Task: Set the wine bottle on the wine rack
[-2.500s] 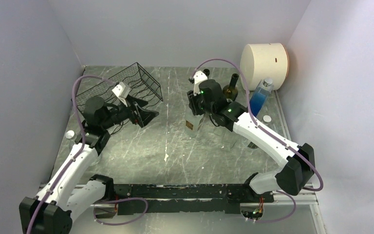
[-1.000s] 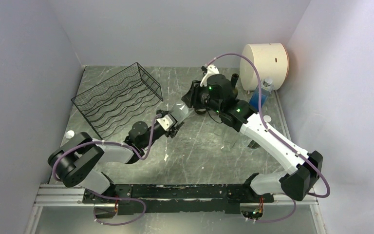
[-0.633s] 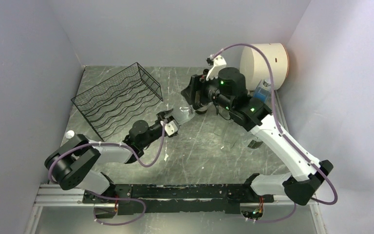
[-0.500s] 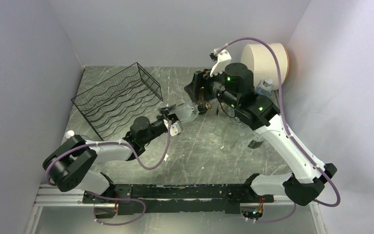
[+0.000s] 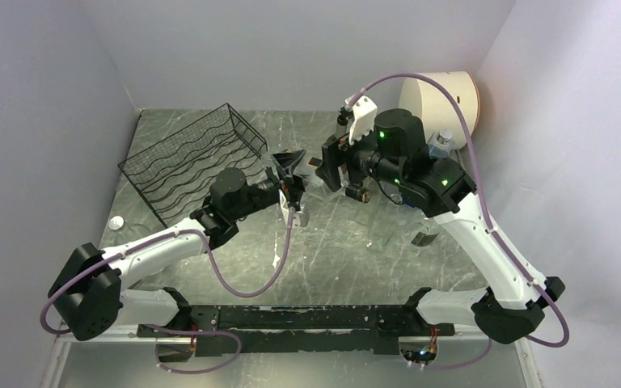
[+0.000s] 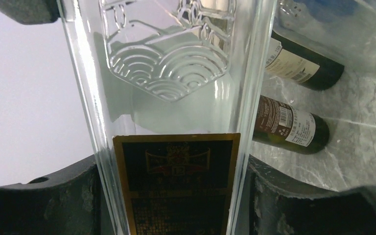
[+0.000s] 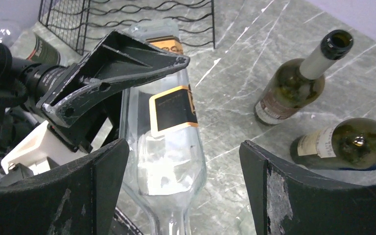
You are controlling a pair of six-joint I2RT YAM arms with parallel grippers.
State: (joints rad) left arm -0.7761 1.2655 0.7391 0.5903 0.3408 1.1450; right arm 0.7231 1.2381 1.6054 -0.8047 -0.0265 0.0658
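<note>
Pale lavender walls close in a grey, white-veined marble table (image 5: 323, 250), and above its middle the two arms meet. The left pincer (image 5: 289, 171) is clamped on a clear, flat-sided glass wine bottle (image 7: 170, 152). Its black fingers press both sides of the body at the black, gold-edged label (image 7: 172, 108), below an embossed wave pattern in the glass. The right pincer (image 7: 186, 191) stands wide. Its two black fingers flank the shoulder end of the same wine bottle with a clear gap on each side, touching nothing. The wine bottle appears to hang off the table between the two pincers, tilted rather than upright. It is held in the air beside the near right corner of the black wire-mesh wine rack with wavy rod tiers (image 5: 194, 162), not on it. The left arm reaches from its base at the near left in a long, low diagonal toward the centre. Its dark wrist is rolled so that the white camera mount hangs underneath. The right arm climbs from its base at the near right, folds at an elbow far out to the right and runs back up and left. Its wrist is bent so that the pincer faces the left one. Past the right pincer, two dark green glass bottles with paper labels (image 7: 293, 93) (image 7: 342, 144) sit close together on the table, mouths open. A cream cylindrical drum (image 5: 439, 97) stands in the far right corner, and a small white cap (image 5: 116, 222) lies by the left wall.
</note>
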